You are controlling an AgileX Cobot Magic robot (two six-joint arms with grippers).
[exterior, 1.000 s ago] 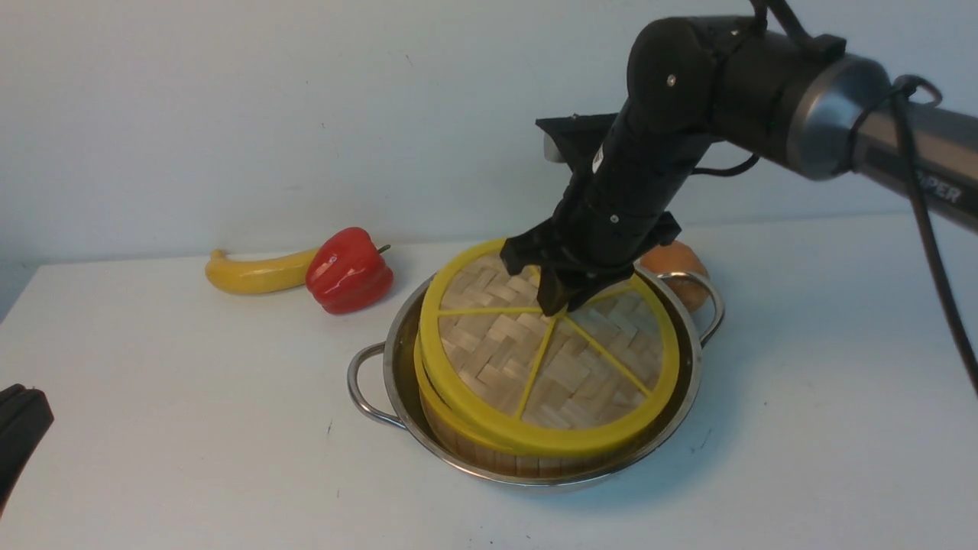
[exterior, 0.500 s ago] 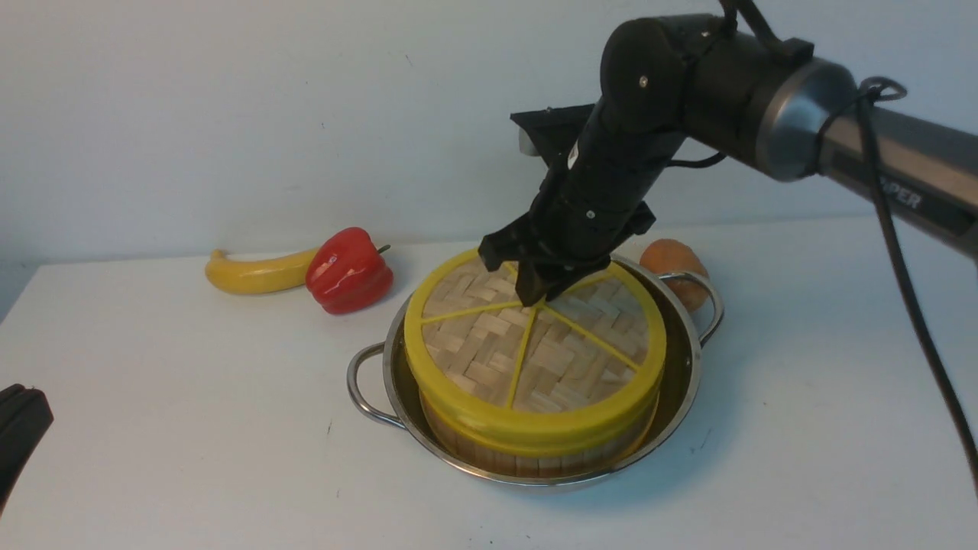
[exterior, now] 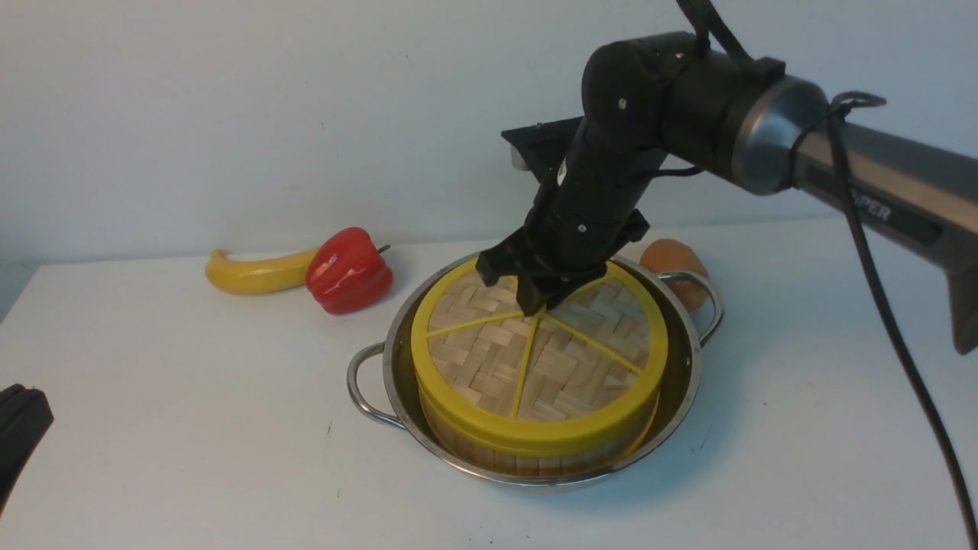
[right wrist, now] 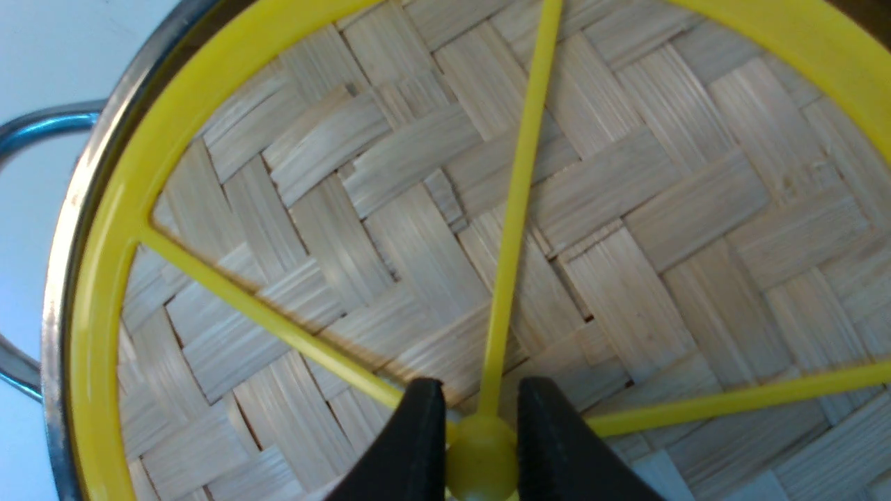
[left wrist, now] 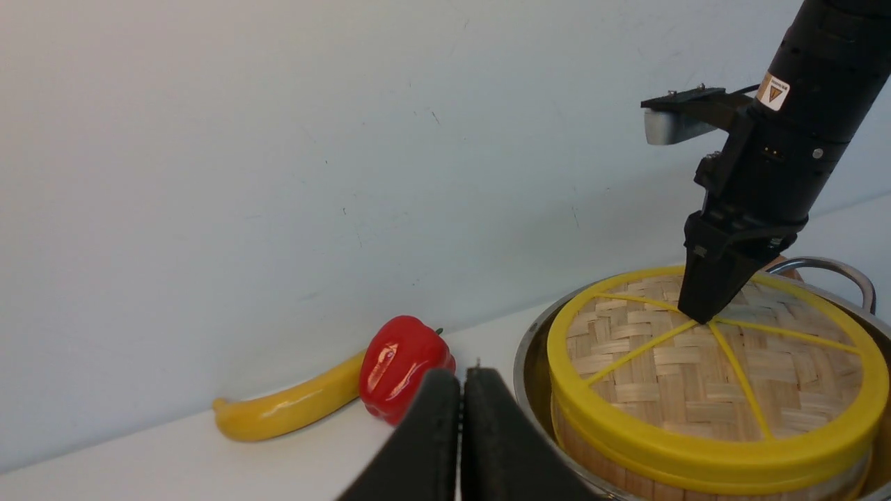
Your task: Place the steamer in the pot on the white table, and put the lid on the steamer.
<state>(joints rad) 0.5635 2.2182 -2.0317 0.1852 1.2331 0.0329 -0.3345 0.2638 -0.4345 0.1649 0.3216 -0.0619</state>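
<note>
The steel pot (exterior: 393, 359) stands on the white table (exterior: 191, 428). The bamboo steamer (exterior: 489, 457) sits inside it, with only its slatted wall showing. The woven lid (exterior: 489, 359) with its yellow rim lies level on top and hides the steamer's inside. My right gripper (exterior: 535, 305) reaches down to the lid's centre. In the right wrist view it (right wrist: 480, 390) is shut on the yellow centre knob (right wrist: 482, 452). My left gripper (left wrist: 461, 379) is shut and empty, high over the table's left, short of the pot's rim (left wrist: 529, 348).
A banana (exterior: 252, 275) and a red pepper (exterior: 349, 271) lie behind and left of the pot, near the wall. A round orange-brown item (exterior: 672, 256) sits right behind the pot's far handle (exterior: 707, 305).
My right gripper has carried the lid left and down. The lid was tilted and offset to the right; now it sits level on the steamer. The left gripper has not moved.
</note>
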